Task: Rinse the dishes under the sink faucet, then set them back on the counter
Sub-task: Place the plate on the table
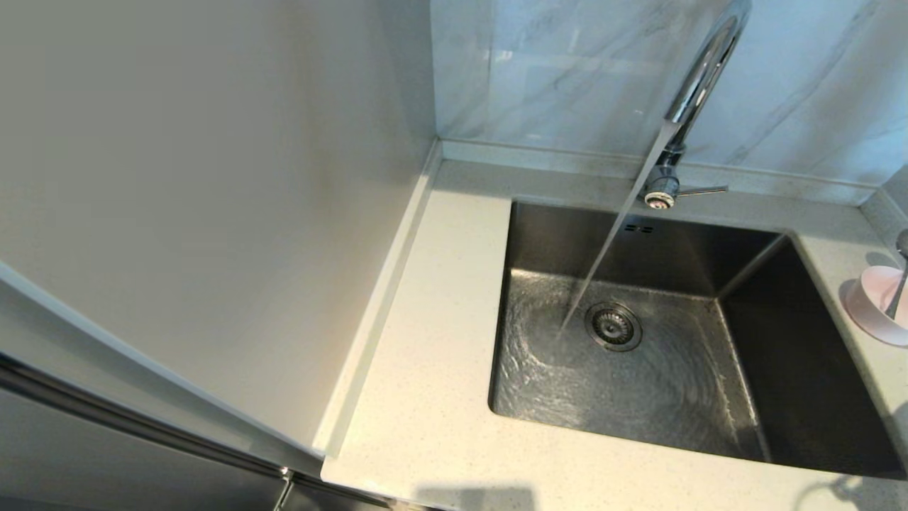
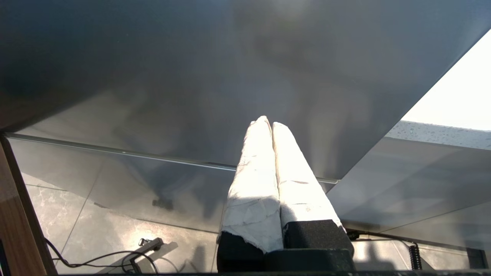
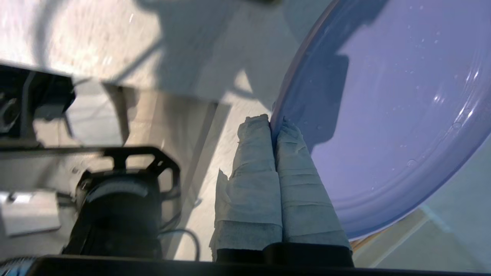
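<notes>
The sink faucet [image 1: 699,78] runs; its water stream [image 1: 603,255] falls into the sink [image 1: 780,369] just left of the drain strainer [image 1: 613,326]. A pale pink bowl [image 1: 876,301] stands on the counter [image 1: 433,319] at the head view's right edge. Neither gripper shows in the head view. In the right wrist view my right gripper [image 3: 273,120] is shut on the rim of the lilac plate [image 3: 383,115], which carries water drops. My left gripper [image 2: 268,122] is shut on nothing, parked by a steel panel. The white dish is out of view.
A thin grey handle [image 1: 899,284] leans in the pink bowl. A tall pale cabinet side [image 1: 213,213] walls the counter's left. Marble backsplash [image 1: 567,71] stands behind the faucet, whose side lever [image 1: 702,190] points right. Black robot hardware [image 3: 119,207] lies below the right gripper.
</notes>
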Controlling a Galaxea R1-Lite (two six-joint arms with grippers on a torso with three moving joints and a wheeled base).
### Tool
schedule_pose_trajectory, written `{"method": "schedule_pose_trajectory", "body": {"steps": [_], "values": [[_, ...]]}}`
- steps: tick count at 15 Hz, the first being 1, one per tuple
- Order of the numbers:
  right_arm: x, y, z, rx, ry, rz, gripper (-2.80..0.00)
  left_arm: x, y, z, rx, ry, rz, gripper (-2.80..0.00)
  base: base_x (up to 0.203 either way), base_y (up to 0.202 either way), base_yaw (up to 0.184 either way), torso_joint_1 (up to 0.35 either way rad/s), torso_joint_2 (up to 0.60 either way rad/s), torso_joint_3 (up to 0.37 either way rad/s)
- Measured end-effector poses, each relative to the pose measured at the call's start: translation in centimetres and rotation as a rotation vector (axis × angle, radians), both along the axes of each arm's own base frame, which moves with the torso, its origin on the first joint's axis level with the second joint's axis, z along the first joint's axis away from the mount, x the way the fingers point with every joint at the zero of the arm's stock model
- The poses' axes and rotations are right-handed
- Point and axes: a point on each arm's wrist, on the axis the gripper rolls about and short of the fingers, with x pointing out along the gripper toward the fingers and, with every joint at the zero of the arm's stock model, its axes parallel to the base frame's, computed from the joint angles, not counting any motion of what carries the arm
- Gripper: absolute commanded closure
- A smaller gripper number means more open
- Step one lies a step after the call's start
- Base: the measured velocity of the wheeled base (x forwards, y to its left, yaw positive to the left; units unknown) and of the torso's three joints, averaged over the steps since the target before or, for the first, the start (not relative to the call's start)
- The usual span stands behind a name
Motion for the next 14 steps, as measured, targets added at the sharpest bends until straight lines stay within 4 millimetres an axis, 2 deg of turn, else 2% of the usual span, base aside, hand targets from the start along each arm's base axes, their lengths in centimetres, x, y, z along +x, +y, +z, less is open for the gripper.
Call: {"method": "schedule_pose_trajectory", "body": {"steps": [3, 6, 14], "values": [[-0.5, 0.3, -2.1, 0.110, 0.059, 0.041, 0.00, 0.0, 0.0, 0.0, 0.000, 0.000, 0.000, 0.00, 0.000, 0.000, 0.000, 0.000, 0.00, 0.000], [0.1, 0.2, -3.5, 0.212, 0.101, 0.085, 0.00, 0.0, 0.0, 0.0, 0.000, 0.000, 0.000, 0.00, 0.000, 0.000, 0.000, 0.000, 0.00, 0.000], [2.7, -1.1, -4.5, 0.237, 0.113, 0.086, 0.00, 0.0, 0.0, 0.0, 0.000, 0.000, 0.000, 0.00, 0.000, 0.000, 0.000, 0.000, 0.00, 0.000]]}}
